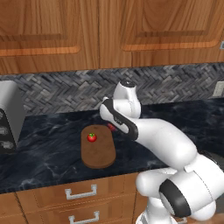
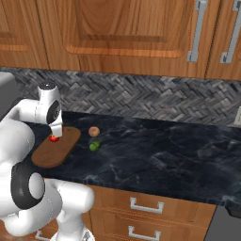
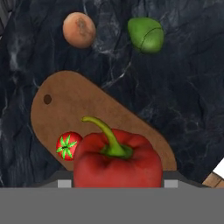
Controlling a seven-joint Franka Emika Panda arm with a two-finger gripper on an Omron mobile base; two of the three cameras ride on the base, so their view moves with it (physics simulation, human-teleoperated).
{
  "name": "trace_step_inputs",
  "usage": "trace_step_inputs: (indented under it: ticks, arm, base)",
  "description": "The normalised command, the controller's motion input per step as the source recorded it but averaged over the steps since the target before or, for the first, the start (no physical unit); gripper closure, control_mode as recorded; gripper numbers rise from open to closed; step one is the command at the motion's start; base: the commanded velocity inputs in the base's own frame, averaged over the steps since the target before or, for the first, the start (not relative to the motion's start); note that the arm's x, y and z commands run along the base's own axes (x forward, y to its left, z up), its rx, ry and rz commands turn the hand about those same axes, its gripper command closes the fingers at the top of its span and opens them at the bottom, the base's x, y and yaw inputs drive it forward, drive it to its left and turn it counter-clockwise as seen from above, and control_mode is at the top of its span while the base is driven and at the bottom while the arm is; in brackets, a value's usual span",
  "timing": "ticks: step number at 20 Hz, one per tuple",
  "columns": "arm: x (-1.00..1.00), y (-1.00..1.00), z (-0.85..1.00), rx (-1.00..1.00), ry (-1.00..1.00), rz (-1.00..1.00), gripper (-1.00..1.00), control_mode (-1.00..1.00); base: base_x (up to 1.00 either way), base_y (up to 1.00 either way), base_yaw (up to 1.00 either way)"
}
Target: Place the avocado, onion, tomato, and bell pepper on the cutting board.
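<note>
Produce is counted at four pieces: one small bright red tomato with a green leafy top (image 3: 68, 146), one deep red bell pepper with a curved green stem (image 3: 117, 161), one tan, orange-brown round onion (image 3: 78, 29) and one bright green roundish avocado (image 3: 145, 34). One flat brown wooden cutting board with rounded ends (image 1: 101, 153) is noted, with a small hole near one end. The tomato is seen resting on the board. The bell pepper is held between the fingers of the two-finger gripper (image 3: 117, 181), the jaws being partly closed against its sides, above the board edge in the hand view. The onion and avocado are found off the board on the counter, near each other and apart from the board; in the right base view the onion lies nearer the wall. One dark marbled stone counter (image 2: 155, 150) is recorded, backed by a grey herringbone tile wall (image 2: 141, 99), with wooden cabinets (image 1: 105, 30) above and drawers with metal handles below. A grey appliance (image 1: 8, 116) stands at the left end
</note>
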Motion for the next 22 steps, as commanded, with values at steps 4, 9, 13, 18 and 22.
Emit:
trace_step_inputs:
  ticks: [4,9,13,18,22]
  arm:
    - [0.12,0.01,-0.15,0.03,0.03,-0.01,1.0,-1.0]
    - [0.13,0.06,-0.16,0.02,0.06,-0.02,1.0,-1.0]
    - [0.13,0.07,-0.15,0.01,0.08,-0.02,1.0,-1.0]
    - [0.19,0.03,-0.2,0.02,0.07,-0.01,1.0,-1.0]
    - [0.21,0.03,-0.21,0.01,0.08,0.0,1.0,-1.0]
  base:
    - [0.0,0.0,0.0]
    - [0.0,0.0,0.0]
    - [0.0,0.0,0.0]
    - [0.0,0.0,0.0]
    - [0.0,0.0,0.0]
